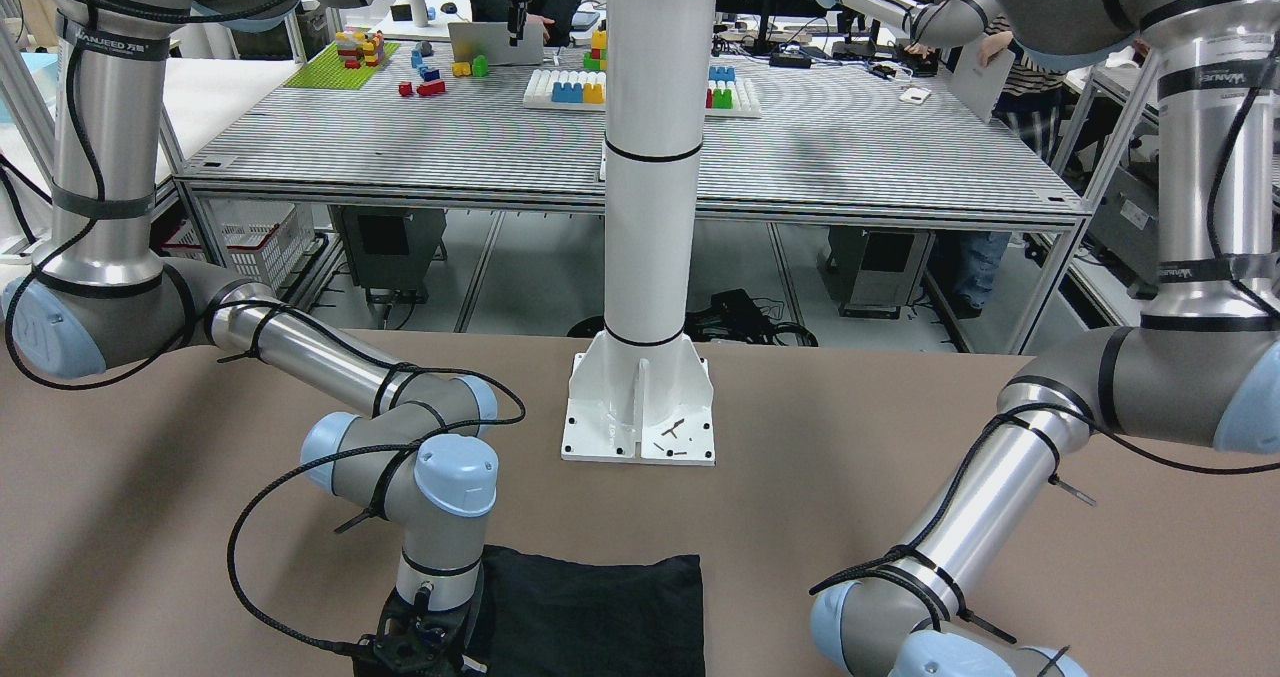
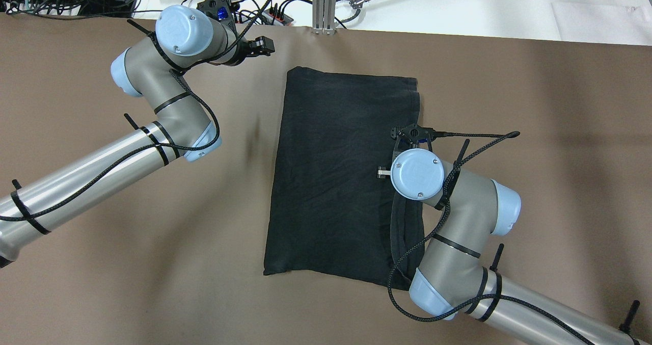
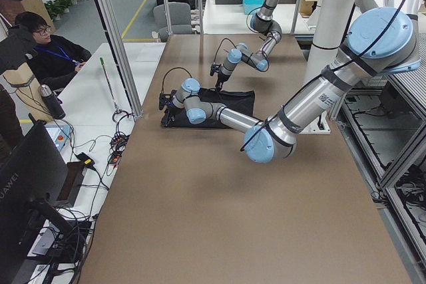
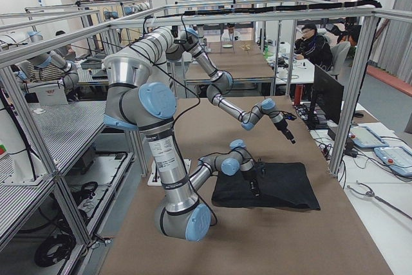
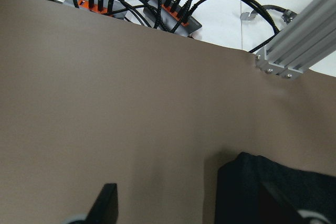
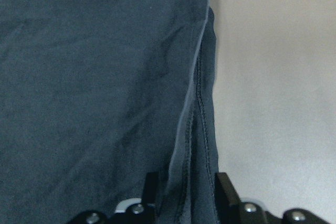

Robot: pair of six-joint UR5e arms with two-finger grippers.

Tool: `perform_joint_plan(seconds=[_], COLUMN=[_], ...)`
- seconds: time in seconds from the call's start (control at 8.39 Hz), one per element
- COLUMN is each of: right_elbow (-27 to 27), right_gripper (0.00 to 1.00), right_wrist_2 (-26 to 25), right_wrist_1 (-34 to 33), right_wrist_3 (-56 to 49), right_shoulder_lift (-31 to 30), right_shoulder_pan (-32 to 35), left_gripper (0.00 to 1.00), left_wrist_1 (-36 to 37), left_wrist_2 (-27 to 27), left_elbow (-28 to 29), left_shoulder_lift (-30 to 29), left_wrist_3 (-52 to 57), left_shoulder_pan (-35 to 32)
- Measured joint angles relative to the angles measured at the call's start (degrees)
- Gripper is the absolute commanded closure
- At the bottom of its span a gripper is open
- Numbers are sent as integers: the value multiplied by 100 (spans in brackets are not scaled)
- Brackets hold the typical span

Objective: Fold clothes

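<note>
The black garment (image 2: 336, 171) lies folded flat in the middle of the brown table (image 2: 535, 131). My right gripper (image 6: 184, 203) points straight down at the garment's right edge, hidden under its wrist in the overhead view. Its fingers (image 6: 226, 195) stand close together with the stitched hem bunched between them. My left gripper (image 2: 262, 46) hovers just off the garment's far left corner (image 5: 262, 182). It is open and empty, with its fingers (image 5: 107, 203) set wide apart over bare table.
The white post base (image 1: 640, 427) is bolted to the table on the robot's side of the garment. Power strips and cables (image 5: 157, 11) and an aluminium post (image 2: 325, 3) lie just past the table's far edge, near my left gripper.
</note>
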Motion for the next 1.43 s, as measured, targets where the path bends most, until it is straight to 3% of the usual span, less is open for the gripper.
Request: perform_joint_plan(seconds=[0.36, 0.6, 0.72, 0.83, 1.43], right_elbow=[72, 431, 678, 876, 1008], right_gripper=[100, 100, 95, 4, 5], right_wrist_2=[12, 25, 31, 34, 13], right_wrist_1=[2, 20, 43, 59, 412], right_wrist_3=[-10, -131, -278, -414, -512], right_shoulder_lift=[-73, -456, -706, -891, -1030], right_shoulder_pan=[1, 14, 26, 40, 63], left_gripper=[6, 6, 6, 6, 6], left_wrist_1=[6, 7, 8, 8, 12], left_wrist_2=[4, 12, 15, 17, 18], left_elbow=[9, 16, 17, 18, 73], left_shoulder_lift=[0, 0, 1, 1, -7], left_wrist_3=[2, 2, 3, 3, 11], left_shoulder_pan=[3, 3, 3, 3, 4])
